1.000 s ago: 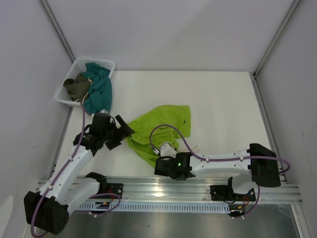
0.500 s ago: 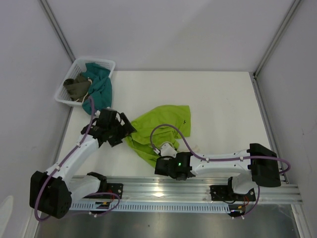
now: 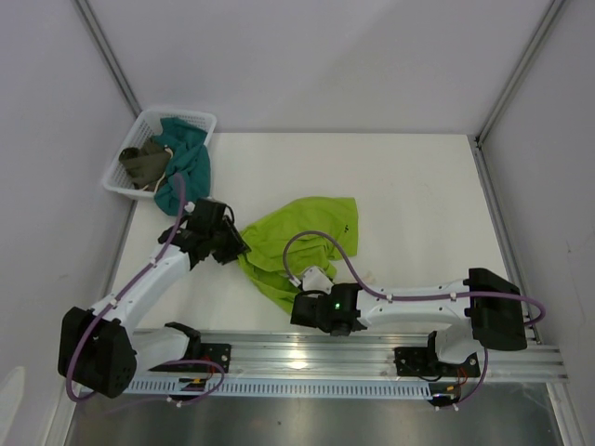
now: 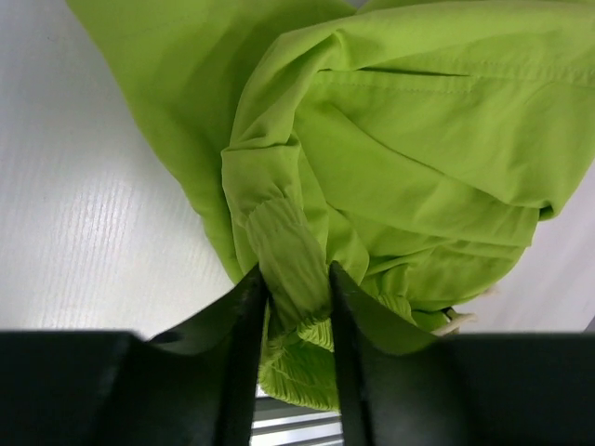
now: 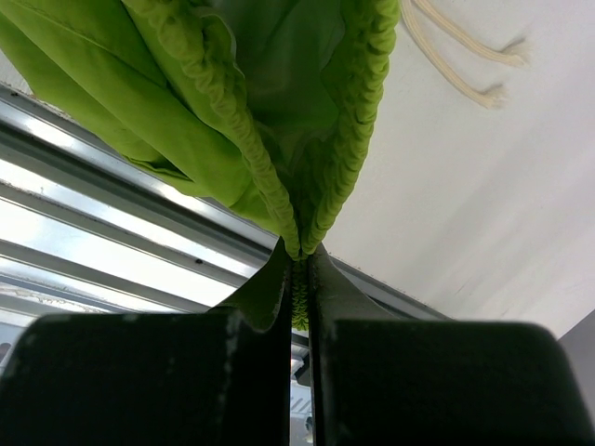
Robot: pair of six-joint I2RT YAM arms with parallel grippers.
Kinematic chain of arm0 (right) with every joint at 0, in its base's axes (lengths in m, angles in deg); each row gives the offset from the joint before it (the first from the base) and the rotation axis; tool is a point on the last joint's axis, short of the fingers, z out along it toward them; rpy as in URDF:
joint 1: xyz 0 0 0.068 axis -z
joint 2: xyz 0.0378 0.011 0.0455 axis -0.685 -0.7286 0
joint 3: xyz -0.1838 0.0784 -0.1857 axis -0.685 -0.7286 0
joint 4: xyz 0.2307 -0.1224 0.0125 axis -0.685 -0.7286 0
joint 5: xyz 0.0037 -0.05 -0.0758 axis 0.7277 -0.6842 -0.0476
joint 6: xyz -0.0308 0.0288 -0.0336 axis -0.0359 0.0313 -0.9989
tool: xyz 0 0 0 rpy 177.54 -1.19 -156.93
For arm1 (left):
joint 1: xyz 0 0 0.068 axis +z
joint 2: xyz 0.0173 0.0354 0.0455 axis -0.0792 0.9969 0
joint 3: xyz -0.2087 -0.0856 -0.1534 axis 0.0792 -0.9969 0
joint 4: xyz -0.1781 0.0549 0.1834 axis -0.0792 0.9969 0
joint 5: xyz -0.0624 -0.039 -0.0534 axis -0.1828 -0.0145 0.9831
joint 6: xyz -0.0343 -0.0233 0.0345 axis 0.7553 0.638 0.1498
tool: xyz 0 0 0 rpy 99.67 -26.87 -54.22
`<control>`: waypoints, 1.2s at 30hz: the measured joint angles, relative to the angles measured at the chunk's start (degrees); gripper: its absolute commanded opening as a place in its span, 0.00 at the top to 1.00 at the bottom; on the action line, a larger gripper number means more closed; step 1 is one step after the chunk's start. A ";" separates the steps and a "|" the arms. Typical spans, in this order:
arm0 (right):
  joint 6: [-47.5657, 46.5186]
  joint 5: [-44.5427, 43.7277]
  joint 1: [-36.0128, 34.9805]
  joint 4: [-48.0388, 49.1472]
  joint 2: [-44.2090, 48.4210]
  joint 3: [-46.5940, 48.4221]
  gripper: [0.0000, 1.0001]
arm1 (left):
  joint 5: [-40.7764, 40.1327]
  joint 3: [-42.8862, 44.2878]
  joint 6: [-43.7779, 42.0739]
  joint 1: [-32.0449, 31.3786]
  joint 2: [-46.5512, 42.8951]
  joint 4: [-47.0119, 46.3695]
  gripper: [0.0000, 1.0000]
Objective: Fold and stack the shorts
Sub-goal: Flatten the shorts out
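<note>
Since a second ago: the left gripper [image 3: 237, 249] has travelled right from beside the shorts [image 3: 302, 240] onto their left edge. Its fingers [image 4: 249, 307], then spread wide, now sit partway closed with a bunched fold of lime fabric pinched between them. The right gripper [image 3: 316, 279] has not moved; its fingers [image 5: 279, 279] are nearly together, clamped on the gathered waistband hem. The shorts' outline is hardly changed.

Position: the shorts lie crumpled left of centre on the desk [image 3: 418, 186], their near corner lifted at the desk's near edge, just above the aluminium rail [image 3: 372, 346]. The drawstring [image 5: 456, 65] trails on the desk surface.

Room: bare desk shows beyond and right of the shorts. Far left, a teal garment [image 3: 186, 172] spills over the basket [image 3: 203, 119], close to the left arm; an olive garment [image 3: 144, 165] lies inside.
</note>
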 measured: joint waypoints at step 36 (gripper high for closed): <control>-25.94 26.99 55.82 11.19 -7.76 65.48 1.00 | 7.96 82.42 9.53 10.32 32.54 4.04 1.00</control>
